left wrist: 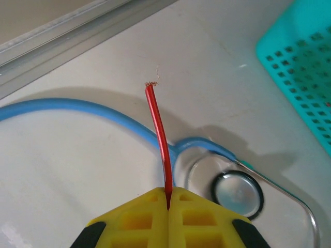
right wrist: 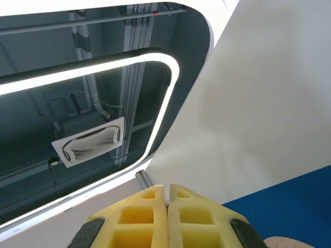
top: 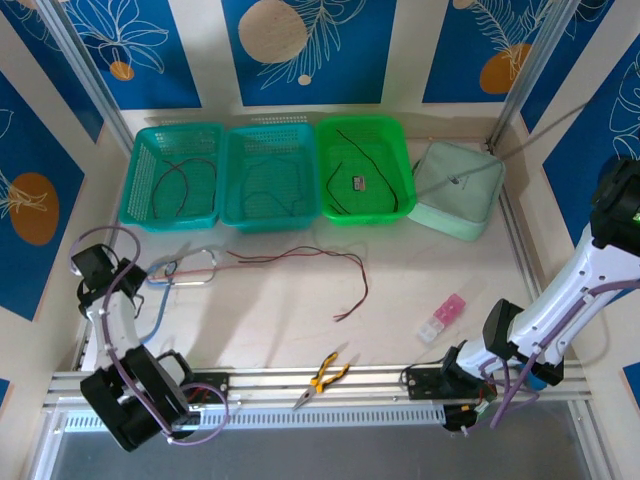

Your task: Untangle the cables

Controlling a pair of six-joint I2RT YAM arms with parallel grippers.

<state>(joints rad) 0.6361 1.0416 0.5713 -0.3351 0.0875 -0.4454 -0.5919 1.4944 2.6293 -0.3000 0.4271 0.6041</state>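
- Cables: thin red and dark brown wires, tangled, long axis running left to right across the middle of the pale bench in the top view.
- Left hand is pinched tight on one thin red wire, its frayed end poking straight ahead, up-frame.
- Right hand is closed on nothing and aimed upward.
- Left arm is nearer, so the next pull is probably along that axis.
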